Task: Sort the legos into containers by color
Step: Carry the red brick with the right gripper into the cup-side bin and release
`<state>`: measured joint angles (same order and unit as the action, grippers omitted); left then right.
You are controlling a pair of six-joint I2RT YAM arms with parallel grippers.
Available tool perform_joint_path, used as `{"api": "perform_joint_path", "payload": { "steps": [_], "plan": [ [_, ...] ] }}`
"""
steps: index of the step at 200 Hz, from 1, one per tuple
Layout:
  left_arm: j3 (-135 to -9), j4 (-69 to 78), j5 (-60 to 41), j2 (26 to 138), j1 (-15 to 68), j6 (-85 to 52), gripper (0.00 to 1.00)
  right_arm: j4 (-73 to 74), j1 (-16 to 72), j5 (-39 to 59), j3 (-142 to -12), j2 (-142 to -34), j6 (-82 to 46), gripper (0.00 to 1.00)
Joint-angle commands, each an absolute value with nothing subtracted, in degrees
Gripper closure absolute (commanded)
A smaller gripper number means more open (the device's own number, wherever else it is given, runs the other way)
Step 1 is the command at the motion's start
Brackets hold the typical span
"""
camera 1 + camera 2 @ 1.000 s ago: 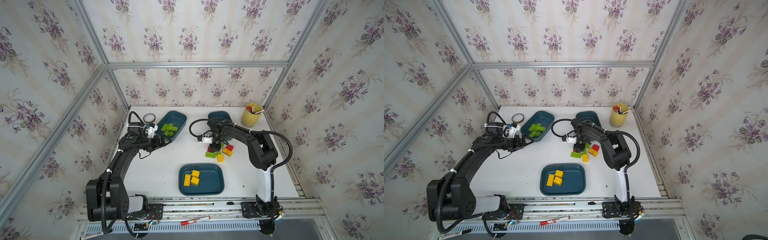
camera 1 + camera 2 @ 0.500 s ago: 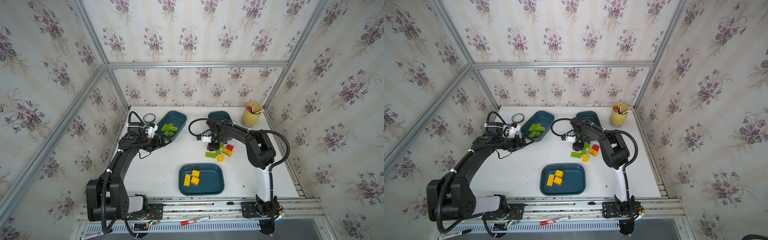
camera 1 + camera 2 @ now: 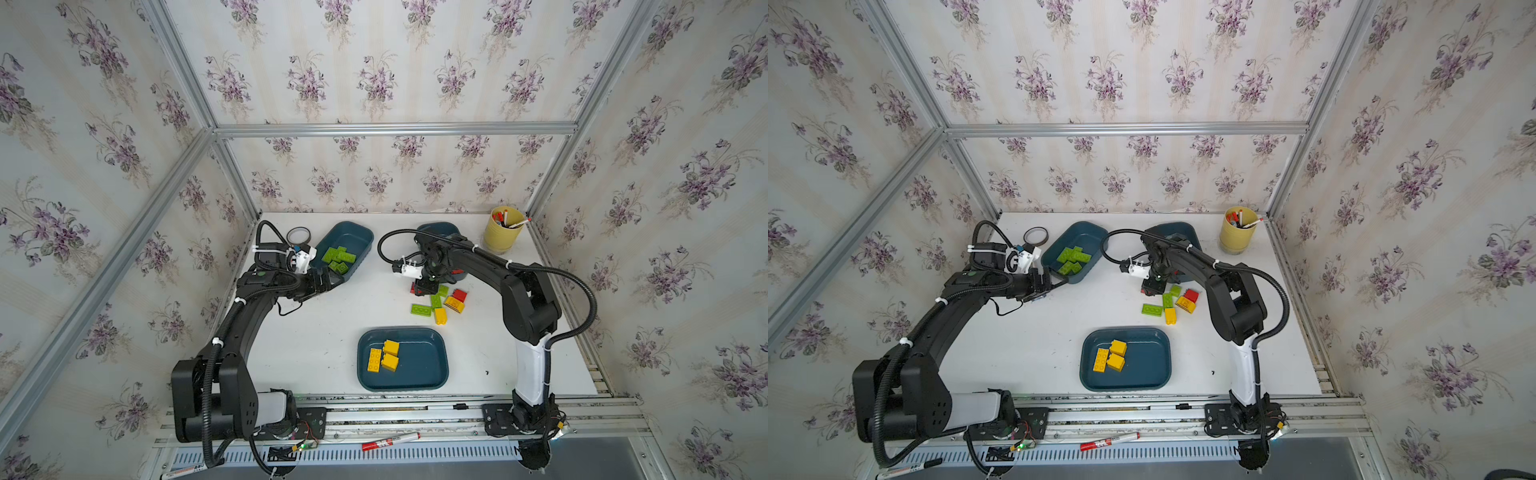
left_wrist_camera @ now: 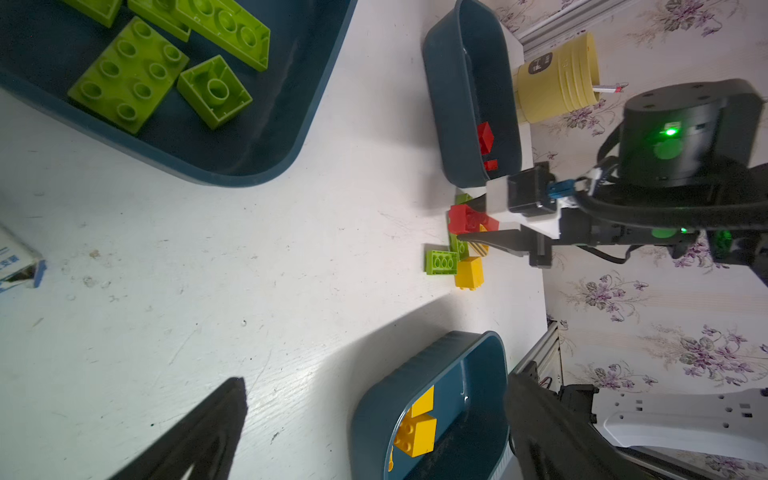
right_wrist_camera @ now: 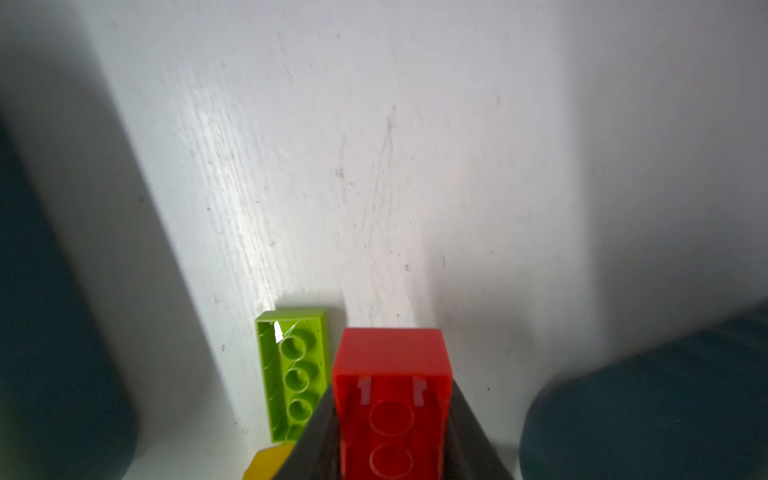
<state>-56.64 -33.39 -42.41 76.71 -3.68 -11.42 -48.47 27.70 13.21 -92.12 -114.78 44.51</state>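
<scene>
Right gripper clamped tight on a red brick, fingers across its sides for a straight lift, I'd say. A green brick lies just beside it, so little slack there. The tray of red bricks sits just beyond, far side, nothing in the way. Left gripper hangs with jaws spread wide by the near rim of the tray of green bricks, well clear.
</scene>
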Motion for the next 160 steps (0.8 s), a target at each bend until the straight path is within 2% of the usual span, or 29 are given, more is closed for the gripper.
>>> {"api": "perform_joint_path", "payload": {
  "steps": [1,35,105,150,160],
  "plan": [
    [-57.23,-32.43,-44.99,76.89,-3.34,-12.27,0.01,-48.69,25.89,15.54,-92.59,-111.43,41.05,0.73],
    [-57.7,-30.07,-46.4,77.26,-2.07,-14.5,0.01,-48.15,20.9,12.23,-96.23,-110.85,39.64,0.73],
    [-58.19,-25.38,-46.81,77.62,1.47,-19.24,0.01,-47.54,14.35,3.87,-108.37,-123.92,41.95,0.71],
    [-58.95,-24.44,-46.93,77.99,2.37,-20.38,0.01,-47.47,13.27,-0.53,-115.82,-131.84,43.25,0.63],
    [-59.14,-24.35,-47.0,78.18,2.46,-20.59,0.01,-48.08,13.27,-1.07,-116.95,-132.85,43.69,0.55]
  ]
}}
